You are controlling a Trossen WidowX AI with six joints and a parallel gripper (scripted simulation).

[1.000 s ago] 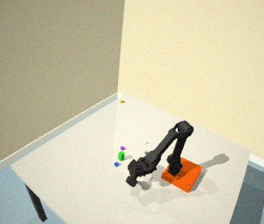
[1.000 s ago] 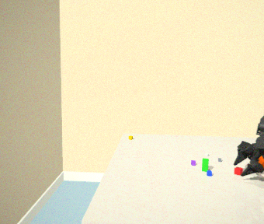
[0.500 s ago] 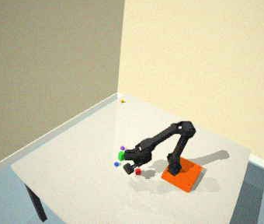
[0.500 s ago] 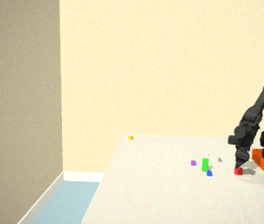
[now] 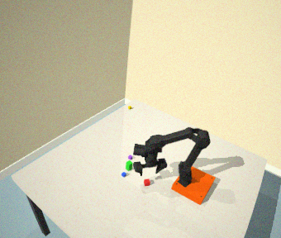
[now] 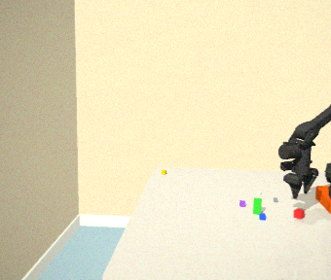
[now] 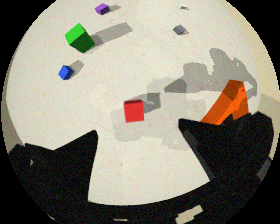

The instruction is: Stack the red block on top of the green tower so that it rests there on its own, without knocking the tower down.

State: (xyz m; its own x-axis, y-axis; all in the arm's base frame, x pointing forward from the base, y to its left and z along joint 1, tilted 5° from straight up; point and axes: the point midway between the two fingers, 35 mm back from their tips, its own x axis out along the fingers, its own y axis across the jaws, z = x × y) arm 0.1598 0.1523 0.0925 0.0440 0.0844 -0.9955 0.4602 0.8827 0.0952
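Two fingers spread wide and empty hang above the tabletop, with the red block lying on it just ahead between them; farther off the green tower stands upright, a blue cube beside it, a purple cube beyond

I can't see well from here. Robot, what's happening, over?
Gripper open, empty, above red block. Red block on table, ungrabbed. Green tower upright; blue cube beside it.
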